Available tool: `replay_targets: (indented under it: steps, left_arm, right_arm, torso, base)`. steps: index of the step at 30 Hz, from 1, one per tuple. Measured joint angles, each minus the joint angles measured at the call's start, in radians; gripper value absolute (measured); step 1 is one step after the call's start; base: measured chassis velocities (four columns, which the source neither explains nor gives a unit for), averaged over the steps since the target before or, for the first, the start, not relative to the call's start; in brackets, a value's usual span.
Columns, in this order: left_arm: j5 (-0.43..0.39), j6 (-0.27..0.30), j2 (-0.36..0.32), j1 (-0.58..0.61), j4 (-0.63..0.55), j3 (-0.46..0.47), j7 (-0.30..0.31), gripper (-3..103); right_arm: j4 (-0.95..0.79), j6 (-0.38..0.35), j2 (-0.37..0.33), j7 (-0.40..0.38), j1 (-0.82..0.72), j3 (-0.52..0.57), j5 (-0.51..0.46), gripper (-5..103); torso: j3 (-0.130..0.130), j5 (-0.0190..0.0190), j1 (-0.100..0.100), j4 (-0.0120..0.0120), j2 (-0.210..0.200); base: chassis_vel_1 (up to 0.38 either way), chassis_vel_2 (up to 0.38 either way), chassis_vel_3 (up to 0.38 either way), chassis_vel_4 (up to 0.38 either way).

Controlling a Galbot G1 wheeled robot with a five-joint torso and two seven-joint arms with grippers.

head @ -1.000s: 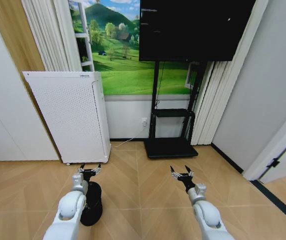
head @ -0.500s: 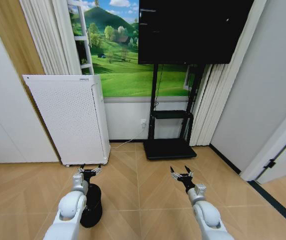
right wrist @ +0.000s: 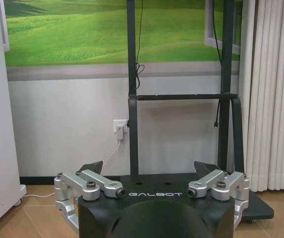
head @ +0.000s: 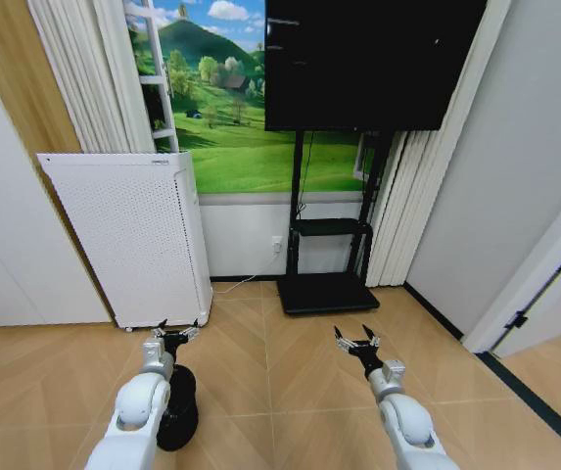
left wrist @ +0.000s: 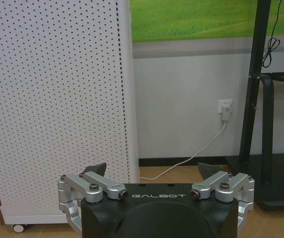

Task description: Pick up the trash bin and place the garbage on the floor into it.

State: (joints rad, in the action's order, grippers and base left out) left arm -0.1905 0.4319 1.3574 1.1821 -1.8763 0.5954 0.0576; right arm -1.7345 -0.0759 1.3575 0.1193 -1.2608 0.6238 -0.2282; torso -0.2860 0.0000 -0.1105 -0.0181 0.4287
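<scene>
The floor (head: 290, 392) is light tan wooden parquet laid in a herringbone pattern, running from the near edge out to the far wall. On the near left stands the trash bin (head: 180, 416), small, black and round, partly hidden behind the robot's left arm. Farther back on the left, a tall white perforated box appliance (head: 133, 235) rests on small casters close to the wall. A white cable (head: 236, 285) lies along the floor beside it, leading up to a wall socket. To the right of it, at the far middle, the flat black base (head: 324, 292) of a TV stand sits on the wood.
</scene>
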Motion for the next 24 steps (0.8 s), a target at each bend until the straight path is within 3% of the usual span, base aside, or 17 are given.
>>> replay_targets:
  steps: [24]
  left_arm:
    - [-0.019,0.020,0.011,-0.006,-0.001,-0.003,0.020,100]
  right_arm:
    - [0.005,0.008,-0.002,0.005,-0.001,0.002,0.001,100]
  torso:
    - [-0.055,0.0000,-0.032,0.0000,0.087]
  base:
    - [0.000,0.000,0.000,0.000]
